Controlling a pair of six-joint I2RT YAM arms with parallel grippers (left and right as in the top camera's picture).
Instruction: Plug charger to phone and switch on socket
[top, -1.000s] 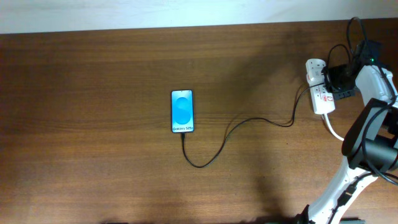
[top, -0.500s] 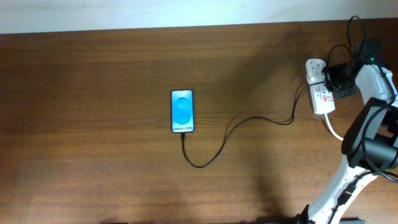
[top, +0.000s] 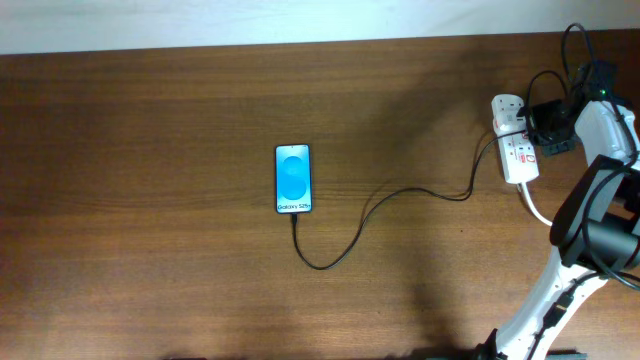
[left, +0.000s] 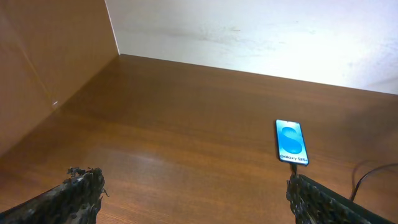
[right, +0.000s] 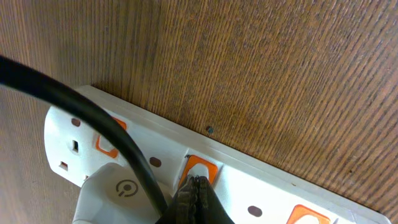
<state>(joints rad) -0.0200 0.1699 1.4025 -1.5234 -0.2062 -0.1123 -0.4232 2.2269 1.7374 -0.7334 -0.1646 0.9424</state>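
Note:
The phone (top: 293, 179) lies flat mid-table with its blue screen up, also in the left wrist view (left: 291, 142). The thin black charger cable (top: 400, 195) runs from the phone's bottom edge in a loop to the white socket strip (top: 512, 140) at the far right. My right gripper (top: 540, 128) is shut, its tips (right: 196, 186) pressing an orange switch (right: 205, 168) on the strip (right: 348, 193), next to a white plug (right: 112, 190). My left gripper (left: 193, 193) is open and empty, high over bare table left of the phone.
The thick white cord (top: 535, 208) leaves the strip toward the front right. A black cable (right: 93, 118) crosses the strip in the right wrist view. A wall (left: 280, 37) bounds the table's far edge, and a wooden panel (left: 43, 68) stands at the left.
My right gripper has barely moved at the strip. The phone, cable and strip have not moved.

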